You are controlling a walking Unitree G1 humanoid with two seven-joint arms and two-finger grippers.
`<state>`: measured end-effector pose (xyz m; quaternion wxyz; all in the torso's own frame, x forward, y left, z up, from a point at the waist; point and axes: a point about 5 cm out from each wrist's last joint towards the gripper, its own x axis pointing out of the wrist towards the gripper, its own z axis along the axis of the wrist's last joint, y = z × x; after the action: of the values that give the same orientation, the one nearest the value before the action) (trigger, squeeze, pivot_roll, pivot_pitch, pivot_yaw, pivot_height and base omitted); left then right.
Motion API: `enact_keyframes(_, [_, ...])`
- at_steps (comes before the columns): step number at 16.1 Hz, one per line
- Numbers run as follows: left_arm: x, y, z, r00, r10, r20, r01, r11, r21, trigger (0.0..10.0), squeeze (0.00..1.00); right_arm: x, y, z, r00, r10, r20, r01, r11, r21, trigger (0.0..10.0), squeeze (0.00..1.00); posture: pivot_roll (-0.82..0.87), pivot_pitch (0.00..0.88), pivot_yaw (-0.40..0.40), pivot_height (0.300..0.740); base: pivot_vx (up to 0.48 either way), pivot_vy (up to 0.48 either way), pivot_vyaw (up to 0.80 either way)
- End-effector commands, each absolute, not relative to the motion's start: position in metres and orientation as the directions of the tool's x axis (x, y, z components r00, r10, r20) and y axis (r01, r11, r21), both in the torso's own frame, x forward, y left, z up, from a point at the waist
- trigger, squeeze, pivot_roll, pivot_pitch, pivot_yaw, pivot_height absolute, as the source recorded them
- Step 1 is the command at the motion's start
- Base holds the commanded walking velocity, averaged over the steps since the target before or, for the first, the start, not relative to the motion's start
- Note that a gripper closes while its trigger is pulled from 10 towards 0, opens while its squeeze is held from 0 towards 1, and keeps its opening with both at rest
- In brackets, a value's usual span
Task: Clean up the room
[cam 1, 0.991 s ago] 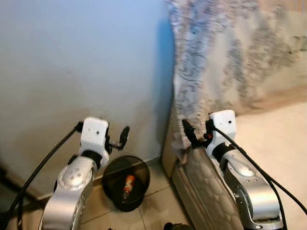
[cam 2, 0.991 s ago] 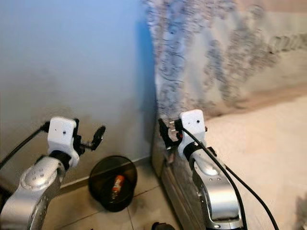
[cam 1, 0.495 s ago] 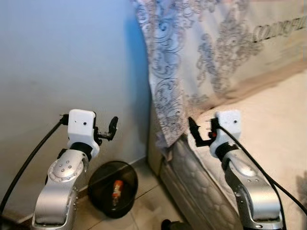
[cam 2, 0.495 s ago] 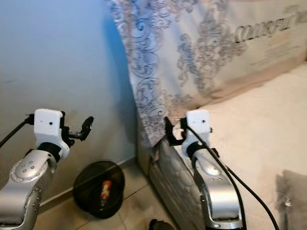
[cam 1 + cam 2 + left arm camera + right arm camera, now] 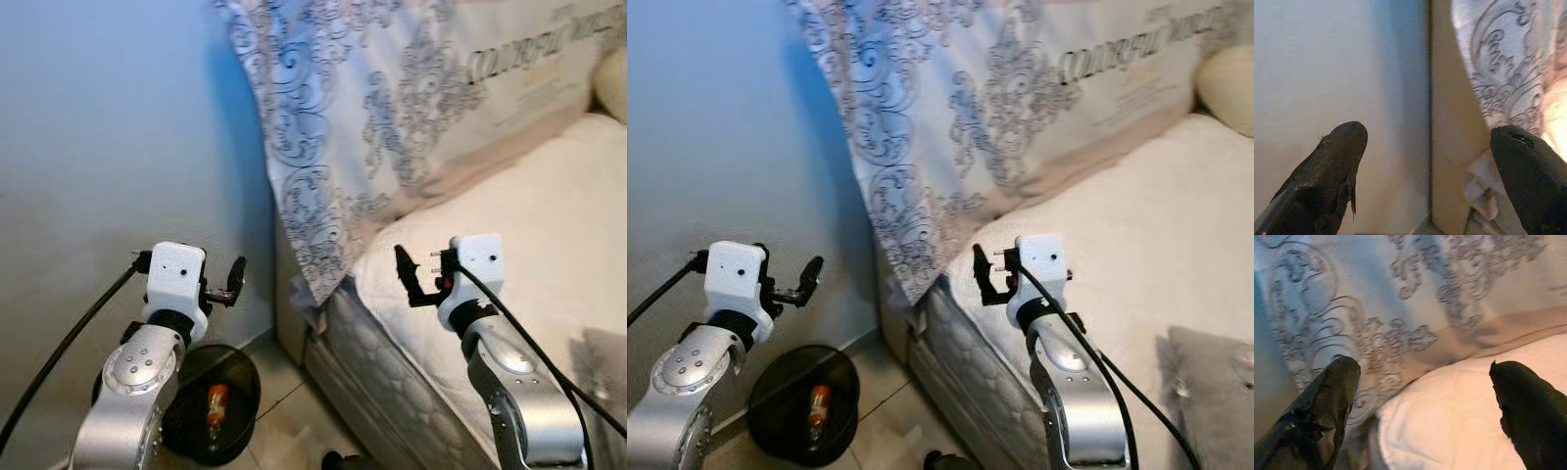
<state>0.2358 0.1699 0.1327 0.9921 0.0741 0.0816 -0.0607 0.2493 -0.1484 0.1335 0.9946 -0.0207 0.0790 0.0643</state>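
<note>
Bin (image 5: 211,416) below patterned bedding (image 5: 333,127)

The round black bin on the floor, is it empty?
Not empty. The round black bin stands upright and open-topped, with one small orange object inside.

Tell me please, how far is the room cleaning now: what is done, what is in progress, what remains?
Done: one orange item already lies in the black bin on the floor by the wall. In hand: nothing; the left gripper and the right gripper are both open and hold nothing, raised near the bed. Left: a grey cushion lies on the bed; whether it needs tidying, I cannot tell.
</note>
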Motion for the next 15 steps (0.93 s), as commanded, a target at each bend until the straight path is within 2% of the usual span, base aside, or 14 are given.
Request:
enact_keyframes(1, [0.234, 0.165, 0.136, 0.979, -0.119, -0.166, 0.142, 0.981, 0.133, 10.0, 0.00, 0.247, -0.155, 0.137, 0.983, 0.104, -0.151, -0.107, 0.994, -0.009, 10.0, 0.00, 0.09, 0.000, -0.052, 0.740, 0.000, 0.000, -0.76])
enact_keyframes(5, [0.230, 0.166, 0.136, 0.970, -0.146, -0.196, 0.168, 0.981, 0.099, 10.0, 0.00, 0.245, -0.155, 0.139, 0.988, 0.077, -0.134, -0.070, 0.996, 0.058, 10.0, 0.00, 0.09, 0.000, -0.044, 0.740, 0.000, 0.000, -0.76])
enact_keyframes(8, [0.235, 0.169, 0.143, 0.982, -0.132, -0.136, 0.156, 0.970, 0.184, 10.0, 0.00, 0.244, -0.157, 0.140, 0.993, 0.031, -0.111, -0.030, 0.999, 0.009, 10.0, 0.00, 0.08, 0.000, -0.023, 0.740, 0.000, 0.000, -0.75])
enact_keyframes(11, [0.238, 0.167, 0.145, 0.985, -0.128, -0.119, 0.146, 0.975, 0.166, 10.0, 0.00, 0.244, -0.162, 0.142, 0.997, -0.028, -0.076, 0.025, 0.999, -0.037, 10.0, 0.00, 0.07, 0.000, -0.013, 0.740, 0.000, 0.000, -0.75])
enact_keyframes(15, [0.238, 0.165, 0.147, 0.979, -0.169, -0.114, 0.181, 0.978, 0.108, 10.0, 0.00, 0.243, -0.158, 0.137, 0.991, 0.012, -0.131, -0.004, 0.998, 0.059, 10.0, 0.00, 0.07, 0.000, -0.016, 0.740, 0.000, 0.000, -0.78])
